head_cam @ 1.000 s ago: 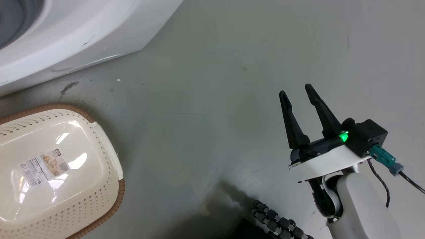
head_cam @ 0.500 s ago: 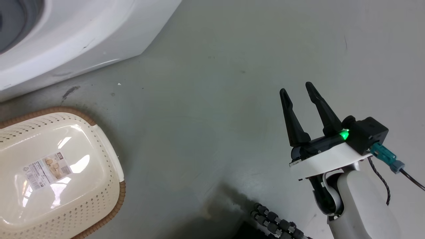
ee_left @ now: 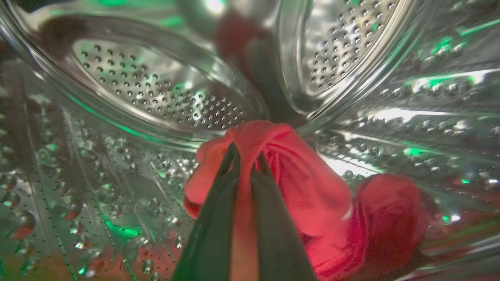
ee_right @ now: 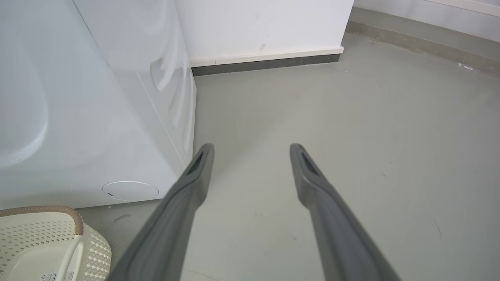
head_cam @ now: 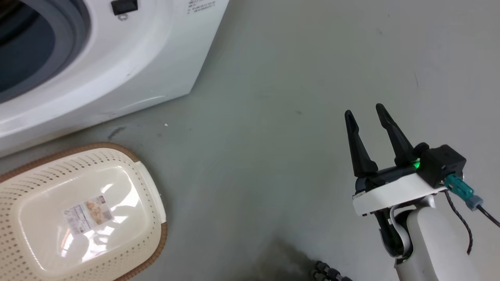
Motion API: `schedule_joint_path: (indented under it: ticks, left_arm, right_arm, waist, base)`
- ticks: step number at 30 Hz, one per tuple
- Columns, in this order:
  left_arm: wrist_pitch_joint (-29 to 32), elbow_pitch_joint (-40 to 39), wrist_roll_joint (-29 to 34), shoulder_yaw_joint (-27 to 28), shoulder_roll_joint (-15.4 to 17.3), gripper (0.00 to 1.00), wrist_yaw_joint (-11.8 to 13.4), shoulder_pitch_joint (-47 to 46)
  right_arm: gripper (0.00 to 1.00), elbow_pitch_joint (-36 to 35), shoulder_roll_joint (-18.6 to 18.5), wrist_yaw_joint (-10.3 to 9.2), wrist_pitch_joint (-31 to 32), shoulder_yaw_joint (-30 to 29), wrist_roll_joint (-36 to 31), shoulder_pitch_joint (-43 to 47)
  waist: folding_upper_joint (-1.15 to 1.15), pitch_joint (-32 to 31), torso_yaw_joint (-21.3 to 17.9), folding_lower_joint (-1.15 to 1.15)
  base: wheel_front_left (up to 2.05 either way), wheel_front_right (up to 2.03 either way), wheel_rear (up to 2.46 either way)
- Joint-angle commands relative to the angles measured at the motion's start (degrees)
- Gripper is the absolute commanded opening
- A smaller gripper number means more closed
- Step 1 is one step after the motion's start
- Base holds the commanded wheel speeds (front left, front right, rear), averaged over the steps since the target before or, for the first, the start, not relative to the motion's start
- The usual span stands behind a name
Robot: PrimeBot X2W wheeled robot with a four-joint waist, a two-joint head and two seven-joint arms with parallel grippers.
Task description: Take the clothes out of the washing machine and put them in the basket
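My left gripper [ee_left: 247, 156] deep in steel perforated drum [ee_left: 156, 89], fingers [ee_left: 211, 226] almost together, pinching fold of bright red clothes [ee_left: 312, 195]; bulk lies right of tips. Right gripper [head_cam: 364, 110] wide open, empty; cream perforated basket [head_cam: 90, 146] well left of it.

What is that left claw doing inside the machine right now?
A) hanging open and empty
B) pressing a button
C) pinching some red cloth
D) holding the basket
C: in the left wrist view the left claw is closed on a fold of the red clothes, deep in the steel drum of the washing machine.
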Motion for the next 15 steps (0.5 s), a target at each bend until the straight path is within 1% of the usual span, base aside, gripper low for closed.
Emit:
schedule_joint_path:
  ticks: [1,2,4,7,11,15]
  left_arm:
    - [-2.61,1.01,-0.83,0.26,-1.09,0.00,0.44,1.66]
    - [-5.65,2.26,-1.55,0.42,-2.57,0.00,0.81,3.54]
    - [-8.32,3.13,-2.35,0.43,-4.45,0.00,1.37,5.57]
    - [-11.57,4.50,-3.77,1.02,-6.31,0.00,1.78,8.68]
    - [-16.39,6.51,-6.29,1.96,-9.30,0.00,1.55,13.47]
    - [-20.51,8.54,-8.54,3.02,-11.23,0.00,0.78,18.01]
  right_arm:
    - [1.00,0.38,-0.01,-0.04,-0.08,-0.61,-0.88,1.08]
    - [1.00,0.85,-0.01,-0.04,-0.08,-1.09,-1.52,1.97]
    - [1.00,1.31,-0.03,-0.04,-0.08,-1.60,-2.18,2.76]
    - [1.00,1.82,-0.01,-0.04,-0.08,-2.09,-3.06,3.77]
    - [1.00,2.57,-0.04,-0.04,0.17,-2.99,-4.31,5.37]
    - [1.00,2.18,-0.03,-0.04,1.20,-4.22,-5.33,7.27]
  waist:
    - [0.00,-3.38,1.42,0.00]
    - [0.00,-5.60,2.08,0.00]
    - [0.00,-7.83,2.79,0.00]
    - [0.00,-10.88,3.64,0.00]
    - [0.00,-15.21,4.81,0.00]
    - [0.00,-19.40,5.89,0.00]
  base:
    - [0.00,0.00,0.00]
    - [0.00,0.00,0.00]
    - [0.00,0.00,0.00]
    - [0.00,0.00,0.00]
    - [0.00,0.00,0.00]
    - [0.00,0.00,0.00]
